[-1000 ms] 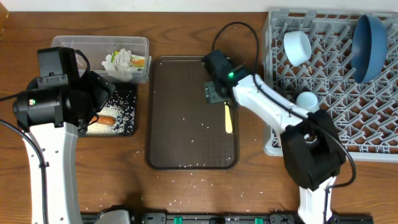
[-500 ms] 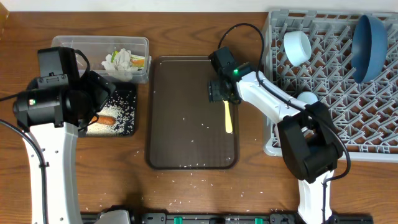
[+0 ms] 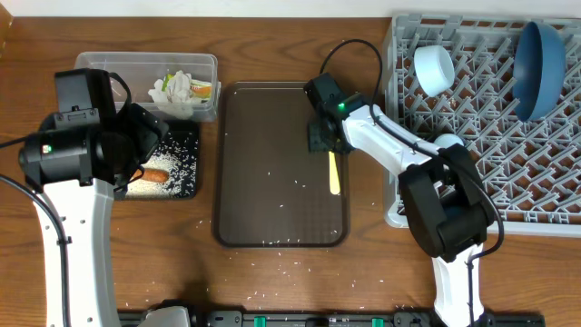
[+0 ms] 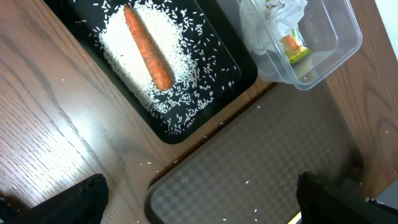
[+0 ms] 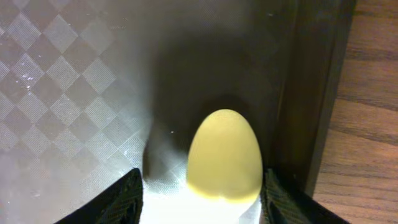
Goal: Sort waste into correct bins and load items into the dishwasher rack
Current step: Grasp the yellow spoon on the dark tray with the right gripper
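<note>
I'm watching the right hand (image 5: 200, 198) edging closer onto the yellow spoon (image 5: 224, 152), fingers straddling it, gripping nothing. The left hand (image 4: 205, 200) is hanging spread, empty.

An orange carrot (image 4: 148, 55) lies on heaped white rice (image 4: 121, 51) in the black tray (image 4: 212, 31), just beside the clear tub (image 4: 339, 34) holding paper wads (image 4: 273, 23) and a yellow-green wrapper (image 4: 296, 50).

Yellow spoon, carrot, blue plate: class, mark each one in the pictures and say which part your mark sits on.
yellow spoon (image 5: 224, 152), right wrist view, middle of its rounded end.
carrot (image 4: 148, 55), left wrist view, middle of its length.
blue plate (image 3: 537, 68), overhead view, middle of its face.
</note>
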Action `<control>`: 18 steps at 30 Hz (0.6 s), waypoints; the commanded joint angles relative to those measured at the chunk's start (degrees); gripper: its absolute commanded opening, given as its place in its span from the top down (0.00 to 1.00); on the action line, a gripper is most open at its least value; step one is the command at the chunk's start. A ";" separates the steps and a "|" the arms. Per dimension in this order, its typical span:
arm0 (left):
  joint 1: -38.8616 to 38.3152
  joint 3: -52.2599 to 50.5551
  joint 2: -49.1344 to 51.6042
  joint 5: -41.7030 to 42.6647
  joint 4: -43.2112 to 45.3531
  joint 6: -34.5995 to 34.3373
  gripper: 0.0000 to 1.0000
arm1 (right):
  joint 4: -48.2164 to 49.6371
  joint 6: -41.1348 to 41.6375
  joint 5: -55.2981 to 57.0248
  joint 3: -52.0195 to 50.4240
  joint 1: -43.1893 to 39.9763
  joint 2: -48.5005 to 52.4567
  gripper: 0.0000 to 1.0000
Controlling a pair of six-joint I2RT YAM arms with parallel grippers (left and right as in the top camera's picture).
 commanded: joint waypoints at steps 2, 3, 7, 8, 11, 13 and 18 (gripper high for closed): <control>-0.17 0.37 0.35 -0.66 -0.31 0.33 0.02 | -0.61 2.29 -2.05 0.00 -1.20 1.55 0.50; -0.17 0.37 0.35 -0.66 -0.31 0.33 0.02 | -0.81 2.67 -2.80 0.00 -1.20 1.84 0.53; -0.17 0.37 0.35 -0.66 -0.31 0.35 0.02 | -1.36 3.30 -4.46 0.00 -1.20 2.01 0.68; -0.17 0.37 0.35 -0.66 -0.31 0.35 0.02 | -1.25 3.32 -4.55 0.02 -1.20 2.01 0.70; -0.17 0.37 0.35 -0.66 -0.31 0.35 0.02 | -1.03 3.26 -5.33 0.02 -1.20 2.01 0.76; -0.17 0.37 0.35 -0.66 -0.31 0.35 0.02 | -0.90 2.84 -5.35 0.02 -1.20 1.99 0.78; -0.17 0.37 0.35 -0.66 -0.31 0.35 0.02 | -0.72 0.63 -8.09 0.09 -1.20 1.81 0.82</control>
